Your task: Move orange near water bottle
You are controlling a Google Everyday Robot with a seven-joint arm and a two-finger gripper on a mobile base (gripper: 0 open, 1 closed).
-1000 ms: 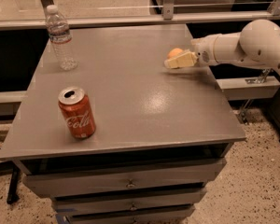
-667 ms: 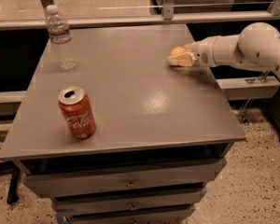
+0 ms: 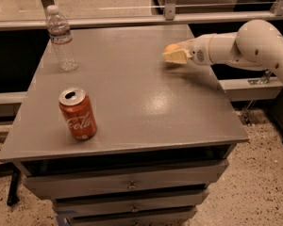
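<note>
so the orange point(image 3: 170, 47) is pinched in the gripper point(image 3: 176, 55), fingers clamped on it, over the right rear of the grey table point(image 3: 146, 102), well apart from the water bottle point(image 3: 61, 37) back left, Coke can point(image 3: 78, 115) nearer the front.

A grey worktop point(image 3: 132, 102) with drawers point(image 3: 108, 183) stands on a speckled floor point(image 3: 269, 187) (a metal rail point(image 3: 132, 20) runs behind). The gripper point(image 3: 172, 55) hangs upper right.

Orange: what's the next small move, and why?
Probably carry the orange left in view toward the water bottle: the gripper, over the right side of the table, has its jaws around it, while the bottle stands at the far-left corner.
</note>
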